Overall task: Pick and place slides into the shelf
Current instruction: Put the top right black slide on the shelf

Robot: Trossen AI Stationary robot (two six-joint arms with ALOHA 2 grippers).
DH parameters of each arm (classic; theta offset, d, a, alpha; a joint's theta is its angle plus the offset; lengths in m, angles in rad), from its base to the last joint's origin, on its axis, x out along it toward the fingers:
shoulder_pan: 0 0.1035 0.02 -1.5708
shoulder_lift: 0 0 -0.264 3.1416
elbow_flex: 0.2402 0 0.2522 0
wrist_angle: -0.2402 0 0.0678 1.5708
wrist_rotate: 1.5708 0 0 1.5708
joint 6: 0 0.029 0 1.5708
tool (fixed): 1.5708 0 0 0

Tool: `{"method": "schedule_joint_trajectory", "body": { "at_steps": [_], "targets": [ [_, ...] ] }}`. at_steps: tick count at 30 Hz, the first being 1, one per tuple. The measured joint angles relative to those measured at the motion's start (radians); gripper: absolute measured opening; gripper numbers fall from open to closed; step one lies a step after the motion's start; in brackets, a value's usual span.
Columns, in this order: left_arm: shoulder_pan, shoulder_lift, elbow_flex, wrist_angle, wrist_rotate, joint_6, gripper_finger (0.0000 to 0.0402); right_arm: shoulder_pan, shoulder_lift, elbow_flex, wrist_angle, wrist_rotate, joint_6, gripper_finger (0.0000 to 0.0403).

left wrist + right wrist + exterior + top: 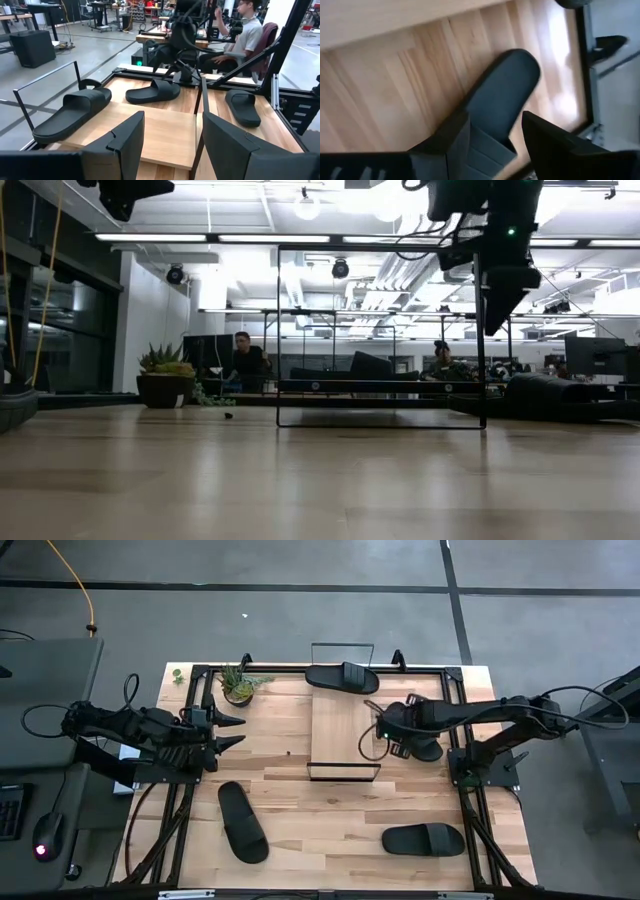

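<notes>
The shelf (340,730), a light-wood plank with black wire rails, stands mid-table. One black slide (342,677) lies sole-down across its far end. A second slide (432,750) lies on the table just right of the shelf. My right gripper (495,116) hangs open above it, pointing steeply down, with a finger on either side of its strap end and clear of it (495,330). Two more slides lie sole-down near the front, one at the left (243,822) and one at the right (422,838). My left gripper (242,730) waits open at the table's left, pointing at the shelf.
A small potted plant (238,685) stands at the far left corner, beside my left gripper. Black frame rails (460,680) run along the table's edges. People sit at desks in the room beyond the table (240,35).
</notes>
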Motion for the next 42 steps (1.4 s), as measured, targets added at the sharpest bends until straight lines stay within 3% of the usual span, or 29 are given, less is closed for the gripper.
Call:
{"method": "schedule_joint_trajectory", "body": {
  "at_steps": [9,18,22,33,42],
  "targets": [
    [0.0,0.0,0.0,-0.001,0.0,0.001,0.0184,0.212,0.0,0.0,-0.074,0.115,0.214,0.0174],
    [0.0,0.0,0.0,0.029,-0.003,0.037,0.0184,0.419,0.0,0.0,-0.258,0.232,0.489,0.0174],
    [0.0,0.0,0.0,0.034,-0.003,0.038,0.0184,0.48,0.0,-0.052,-0.285,0.296,0.543,0.0174],
    [0.0,0.0,0.0,0.032,-0.003,0.038,0.0184,0.502,0.0,-0.234,-0.255,0.296,0.62,0.0174],
    [0.0,0.0,0.0,0.029,-0.003,0.037,0.0184,0.502,0.0,-0.306,-0.143,0.23,0.62,0.0174]
  ]
}}
